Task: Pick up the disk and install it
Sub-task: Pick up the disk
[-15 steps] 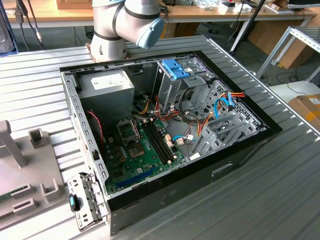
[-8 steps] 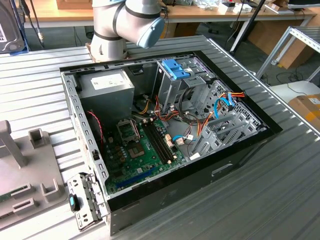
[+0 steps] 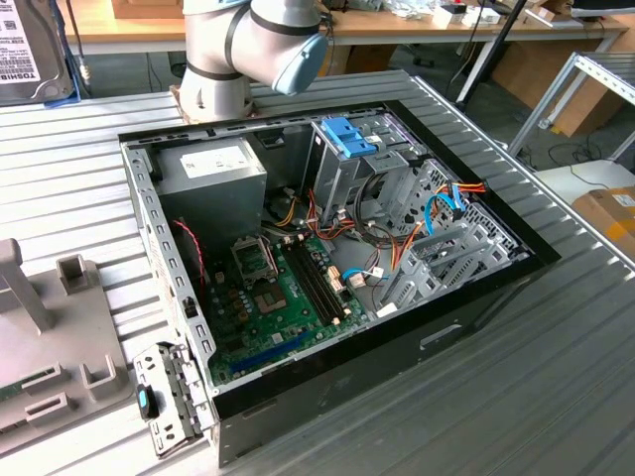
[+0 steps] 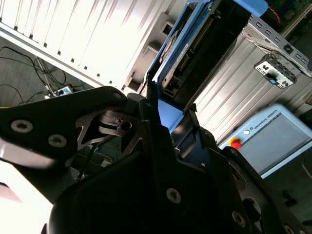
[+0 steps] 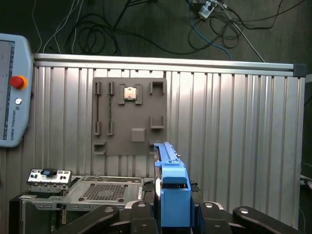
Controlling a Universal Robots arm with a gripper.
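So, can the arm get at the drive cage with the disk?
Probably yes: the case lies open and nothing covers the drive cage, though cables crowd beside it. The pincer grips the disk.

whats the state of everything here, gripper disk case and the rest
gripper: shut on the disk
disk: held on edge, off the surface, not yet installed
computer case: lying on its side, side panel off, inside exposed
grey fixture plate: lying flat, small square part seated in it
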